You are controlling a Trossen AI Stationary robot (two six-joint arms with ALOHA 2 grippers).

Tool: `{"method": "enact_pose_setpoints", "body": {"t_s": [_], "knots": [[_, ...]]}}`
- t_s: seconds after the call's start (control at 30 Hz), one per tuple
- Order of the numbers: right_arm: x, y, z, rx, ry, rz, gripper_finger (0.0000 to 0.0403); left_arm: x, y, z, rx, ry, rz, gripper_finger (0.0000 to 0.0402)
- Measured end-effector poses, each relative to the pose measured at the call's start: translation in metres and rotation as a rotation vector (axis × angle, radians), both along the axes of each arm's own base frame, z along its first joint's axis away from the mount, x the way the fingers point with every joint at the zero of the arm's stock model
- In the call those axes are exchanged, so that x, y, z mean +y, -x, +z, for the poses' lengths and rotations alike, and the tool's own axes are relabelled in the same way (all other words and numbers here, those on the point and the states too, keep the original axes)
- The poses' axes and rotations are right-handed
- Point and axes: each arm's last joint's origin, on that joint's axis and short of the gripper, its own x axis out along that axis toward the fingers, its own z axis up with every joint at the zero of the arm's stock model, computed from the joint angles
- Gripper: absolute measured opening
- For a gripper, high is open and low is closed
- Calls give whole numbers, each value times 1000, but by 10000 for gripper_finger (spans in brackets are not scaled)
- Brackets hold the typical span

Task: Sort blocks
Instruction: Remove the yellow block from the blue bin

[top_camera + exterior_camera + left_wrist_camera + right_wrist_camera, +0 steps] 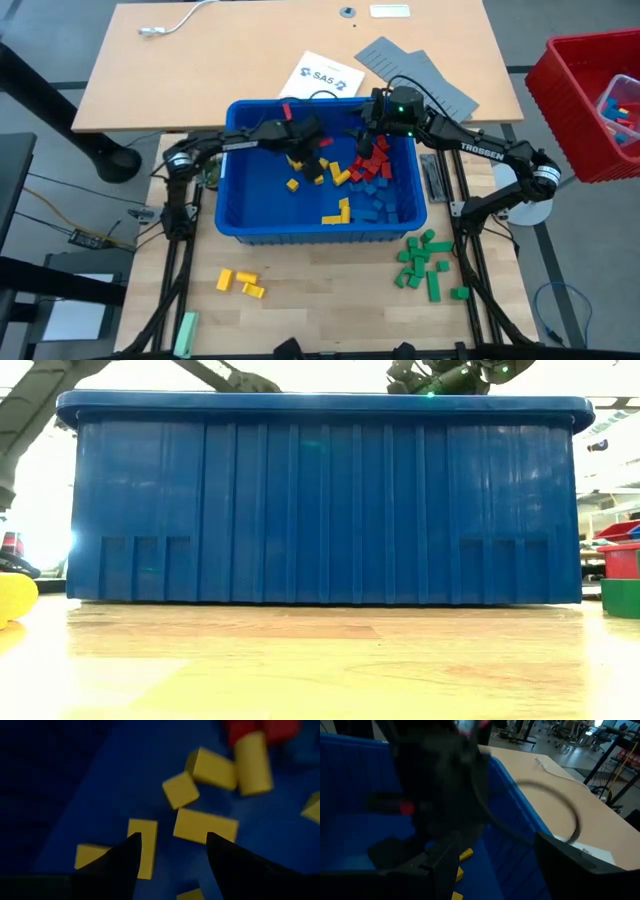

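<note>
Both grippers inside the bin (232, 215), jaws apart, nothing held.

Left gripper (172, 851) hangs over loose yellow blocks (205, 825) on the bin floor, jaws spread wide, empty. Right gripper (367, 135) sits at the bin's far side above the red blocks (375, 160), jaws also wide, gripping nothing. Bin still holds mixed yellow, red and blue blocks (385, 205). Outside, on the table (320, 300): green pile (428, 262) near the right front corner, three yellow ones (240, 283) near the left front.
</note>
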Motion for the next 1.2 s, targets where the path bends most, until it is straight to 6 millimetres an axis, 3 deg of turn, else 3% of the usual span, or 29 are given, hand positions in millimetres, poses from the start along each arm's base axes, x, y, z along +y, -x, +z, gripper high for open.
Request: {"method": "enact_pose_setpoints", "body": {"t_s": [0.17,0.5,0.83,0.97,1.13,1.2], "knots": [[0,0,0,4,-2,0,238,11,0,-24,73,35,25,229],[0,0,0,4,-2,0,238,33,7,-44,134,43,31,229],[0,0,1,-15,0,-2,238,38,3,-67,164,66,-18,228],[0,-1,2,-28,-10,-6,238,39,2,-71,169,79,-20,205],[0,-1,2,-30,-9,-6,238,39,2,-73,178,81,-17,137],[0,-1,2,-30,-10,-6,238,38,2,-69,193,87,-16,136]]}}
